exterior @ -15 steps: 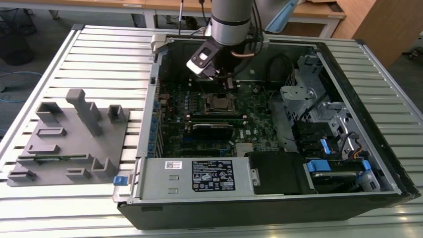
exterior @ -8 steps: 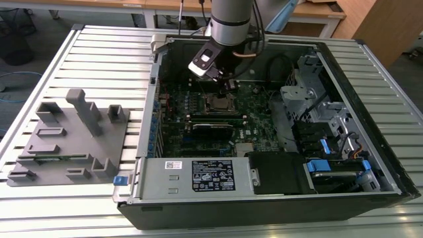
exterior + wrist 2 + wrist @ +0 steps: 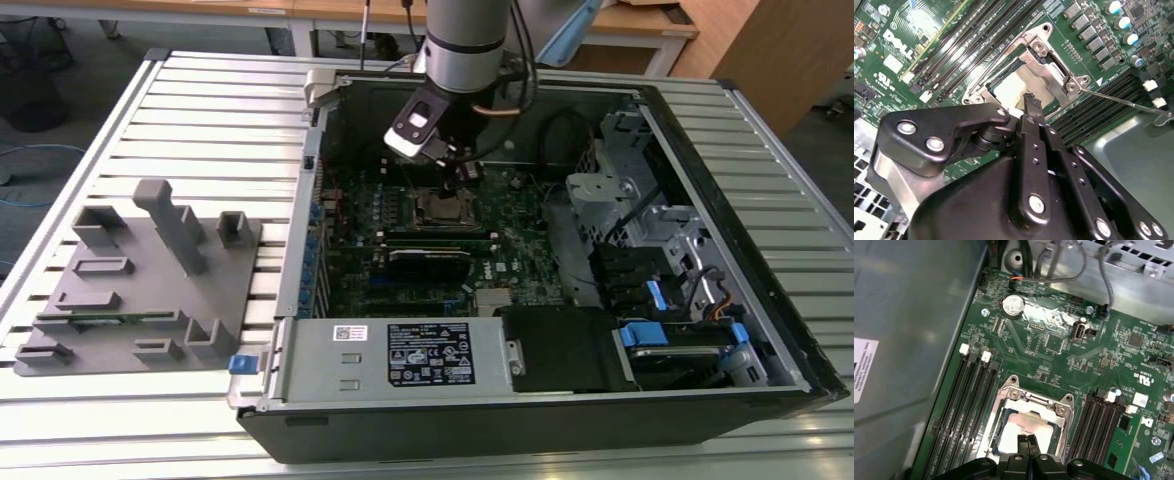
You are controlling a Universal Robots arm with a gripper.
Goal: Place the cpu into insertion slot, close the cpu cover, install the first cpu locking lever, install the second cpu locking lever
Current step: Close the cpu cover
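Observation:
The cpu [image 3: 1019, 424] shows its silver-grey top in the insertion slot [image 3: 442, 208], in the middle of the green motherboard. The silvery cpu cover [image 3: 1013, 394] lies flat around it, framing the chip through its window. My gripper [image 3: 1028, 441] hangs just above the chip's edge with its black fingertips [image 3: 1030, 101] pressed together and nothing between them. In the second wrist view a thin wire locking lever [image 3: 1124, 101] juts out from the cover's corner [image 3: 1072, 86] across the memory slots. In the exterior view the gripper [image 3: 462, 180] stands over the socket, inside the open computer case.
Black memory slots [image 3: 966, 405] flank the socket on both sides. Case walls [image 3: 310, 200], drive cages [image 3: 627, 200] and cables [image 3: 1104, 275] ring the board. A power supply [image 3: 400, 355] sits at the case front. A grey fixture block [image 3: 140, 280] rests on the slatted table.

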